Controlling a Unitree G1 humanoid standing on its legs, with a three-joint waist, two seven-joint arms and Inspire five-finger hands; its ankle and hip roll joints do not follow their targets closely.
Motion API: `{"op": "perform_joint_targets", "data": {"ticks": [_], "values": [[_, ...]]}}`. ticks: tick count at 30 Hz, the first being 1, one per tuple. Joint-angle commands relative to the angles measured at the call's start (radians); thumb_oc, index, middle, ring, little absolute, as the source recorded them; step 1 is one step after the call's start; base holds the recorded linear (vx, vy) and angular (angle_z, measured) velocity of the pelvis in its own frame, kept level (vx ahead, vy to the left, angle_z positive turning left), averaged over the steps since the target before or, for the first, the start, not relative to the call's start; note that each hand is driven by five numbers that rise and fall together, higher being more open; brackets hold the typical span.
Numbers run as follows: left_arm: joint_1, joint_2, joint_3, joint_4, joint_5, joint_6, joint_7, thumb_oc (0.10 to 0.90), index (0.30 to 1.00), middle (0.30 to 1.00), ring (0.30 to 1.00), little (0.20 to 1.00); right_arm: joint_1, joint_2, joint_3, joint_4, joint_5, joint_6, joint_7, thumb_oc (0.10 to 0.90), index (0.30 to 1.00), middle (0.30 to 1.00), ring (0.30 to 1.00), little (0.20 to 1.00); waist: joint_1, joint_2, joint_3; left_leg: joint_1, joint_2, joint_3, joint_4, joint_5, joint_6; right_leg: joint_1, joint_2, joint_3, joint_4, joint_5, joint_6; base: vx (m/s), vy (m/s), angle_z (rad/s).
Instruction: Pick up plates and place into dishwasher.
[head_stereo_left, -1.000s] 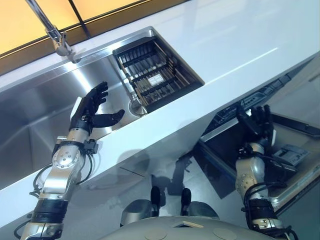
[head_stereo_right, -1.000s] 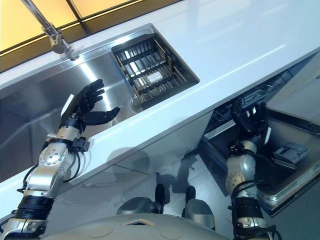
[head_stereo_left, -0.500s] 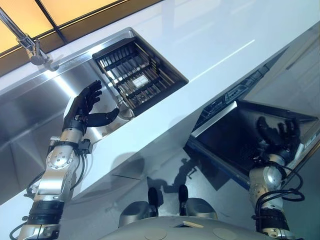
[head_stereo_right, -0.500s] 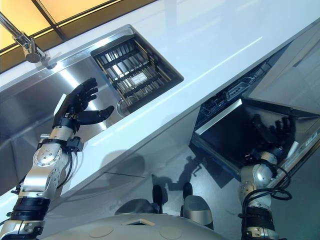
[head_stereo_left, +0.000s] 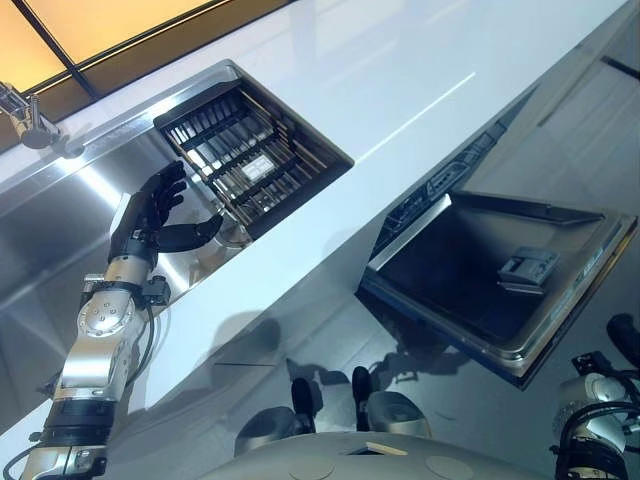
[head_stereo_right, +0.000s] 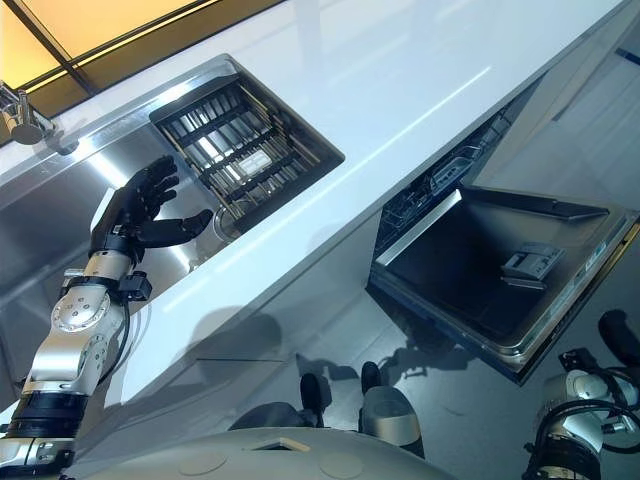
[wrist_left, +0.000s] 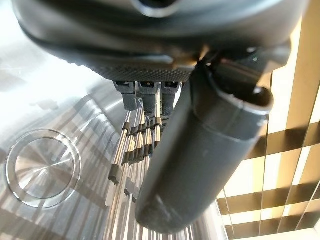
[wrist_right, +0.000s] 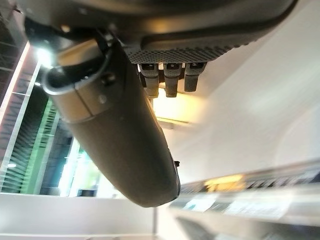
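My left hand (head_stereo_left: 150, 215) hovers spread over the sink (head_stereo_left: 60, 215), beside the dish rack (head_stereo_left: 250, 160); I see no plates. Right hand (wrist_right: 150, 90) is relaxed, empty; the dishwasher door (head_stereo_left: 500, 275) hangs open. I'd reach slowly.

dishwasher (head_stereo_left: 470, 270) under the white counter, door dropped wide open, dark inner panel facing up, rack edge visible inside

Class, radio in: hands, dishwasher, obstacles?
Left hand open over sink, beside rack. Right hand open, empty. Dishwasher door down; no plates seen.
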Motion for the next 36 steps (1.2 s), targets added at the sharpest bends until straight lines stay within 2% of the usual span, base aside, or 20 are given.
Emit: {"op": "perform_joint_targets", "data": {"ticks": [1,3,7,8,11,15,20,23,27,28,30,31,32,36], "values": [[-0.145,0.074,0.037,-0.006,-0.059,-0.124,0.059,0.800,0.900,0.900,0.900,0.900,-0.059,-0.189,-0.027,0.036,0.090,-0.065,0.066,0.800,0.900,0.900,0.900,0.900,0.014,0.015,0.004,-0.106,-0.029,-0.001,0.181,-0.139,-0.006,-0.120,-0.009,-0.017,0.267,-0.165,0.073,-0.22,-0.083,0.00],[-0.180,0.079,0.023,-0.005,-0.074,-0.145,0.078,0.800,0.900,0.900,0.900,0.900,-0.093,-0.207,-0.014,0.064,0.148,-0.068,0.078,0.800,0.900,0.900,0.900,0.900,0.018,0.016,0.042,-0.161,-0.021,-0.004,0.238,-0.147,-0.014,-0.153,-0.019,-0.026,0.305,-0.177,0.057,-0.25,-0.079,0.01],[-0.247,0.101,0.009,0.007,-0.080,-0.188,0.104,0.800,0.900,0.900,0.900,0.900,-0.163,-0.221,0.021,0.111,0.343,-0.126,0.146,0.800,0.900,0.900,0.900,0.900,0.027,0.015,0.125,-0.277,0.010,0.006,0.371,-0.165,-0.026,-0.233,-0.035,-0.052,0.397,-0.205,0.020,-0.24,-0.099,-0.04],[-0.275,0.107,0.003,0.017,-0.080,-0.207,0.123,0.800,0.900,0.900,0.900,0.900,-0.194,-0.224,0.028,0.124,0.436,-0.152,0.177,0.800,0.900,0.900,0.900,0.900,0.025,0.019,0.156,-0.334,0.022,0.011,0.437,-0.177,-0.027,-0.283,-0.038,-0.058,0.455,-0.220,0.001,-0.24,-0.054,-0.14],[-0.309,0.121,-0.008,0.031,-0.082,-0.222,0.143,0.800,0.900,0.900,0.900,0.900,-0.227,-0.227,0.029,0.144,0.525,-0.184,0.205,0.800,0.900,0.900,0.900,0.900,0.022,0.026,0.184,-0.407,0.034,0.013,0.521,-0.198,-0.025,-0.355,-0.039,-0.061,0.538,-0.245,-0.020,-0.14,-0.017,-0.09],[-0.361,0.135,-0.018,0.033,-0.087,-0.214,0.164,0.800,0.900,0.900,0.900,0.900,-0.263,-0.228,0.027,0.163,0.651,-0.223,0.256,0.800,0.900,0.900,0.900,0.900,0.015,0.034,0.225,-0.542,0.032,-0.003,0.708,-0.267,-0.005,-0.497,-0.039,-0.055,0.738,-0.318,-0.056,-0.05,-0.009,-0.02],[-0.382,0.140,-0.016,0.022,-0.088,-0.196,0.164,0.800,0.900,0.900,0.900,0.900,-0.272,-0.215,0.027,0.170,0.775,-0.202,0.377,0.800,0.900,0.900,0.900,0.900,0.015,0.043,0.238,-0.628,0.021,-0.017,0.814,-0.301,0.011,-0.589,-0.049,-0.052,0.867,-0.365,-0.079,0.00,-0.001,-0.11],[-0.383,0.137,-0.015,0.016,-0.088,-0.185,0.157,0.800,0.900,0.900,0.900,0.900,-0.273,-0.207,0.045,0.180,0.778,-0.131,0.423,0.800,0.900,0.900,0.900,0.900,0.015,0.048,0.244,-0.660,0.013,-0.024,0.863,-0.315,0.015,-0.626,-0.065,-0.046,0.920,-0.380,-0.084,0.02,0.017,0.01],[-0.393,0.150,-0.019,0.009,-0.101,-0.173,0.151,0.800,0.900,0.900,0.900,0.900,-0.297,-0.237,0.073,0.226,0.775,-0.054,0.480,0.800,0.900,0.900,0.900,0.900,0.019,0.059,0.249,-0.680,0.004,-0.026,0.897,-0.325,0.012,-0.648,-0.082,-0.041,0.936,-0.378,-0.083,0.04,0.036,0.01],[-0.393,0.153,-0.020,0.005,-0.104,-0.177,0.150,0.800,0.900,0.900,0.900,0.900,-0.310,-0.246,0.089,0.221,0.780,-0.021,0.530,0.800,0.900,0.900,0.900,0.900,0.022,0.064,0.249,-0.685,0.002,-0.025,0.904,-0.328,0.010,-0.656,-0.087,-0.039,0.941,-0.377,-0.083,0.02,0.033,0.03],[-0.387,0.154,-0.019,-0.011,-0.106,-0.174,0.153,0.800,0.900,0.900,0.900,0.900,-0.321,-0.244,0.112,0.200,0.790,0.005,0.595,0.800,0.900,0.900,0.900,0.900,0.026,0.069,0.249,-0.693,-0.002,-0.026,0.915,-0.332,0.010,-0.668,-0.093,-0.037,0.951,-0.378,-0.084,0.02,0.039,0.02],[-0.383,0.155,-0.017,-0.017,-0.108,-0.176,0.151,0.800,0.900,0.900,0.900,0.900,-0.328,-0.238,0.131,0.181,0.792,0.041,0.663,0.800,0.900,0.900,0.900,0.900,0.029,0.070,0.249,-0.699,-0.006,-0.026,0.919,-0.334,0.009,-0.676,-0.097,-0.037,0.955,-0.377,-0.084,0.02,0.048,0.04],[-0.379,0.150,-0.013,-0.024,-0.102,-0.170,0.144,0.800,0.900,0.900,0.900,0.900,-0.331,-0.232,0.144,0.162,0.767,0.084,0.715,0.800,0.900,0.900,0.900,0.900,0.033,0.071,0.249,-0.700,-0.009,-0.028,0.923,-0.335,0.008,-0.677,-0.101,-0.037,0.956,-0.374,-0.082,0.02,0.035,0.05],[-0.381,0.152,-0.013,-0.032,-0.100,-0.169,0.126,0.800,0.900,0.900,0.900,0.900,-0.370,-0.240,0.200,0.113,0.714,0.185,0.860,0.800,0.900,0.900,0.900,0.900,0.050,0.071,0.249,-0.707,-0.018,-0.035,0.926,-0.336,0.005,-0.681,-0.113,-0.042,0.948,-0.364,-0.077,0.00,0.015,-0.05]]}}
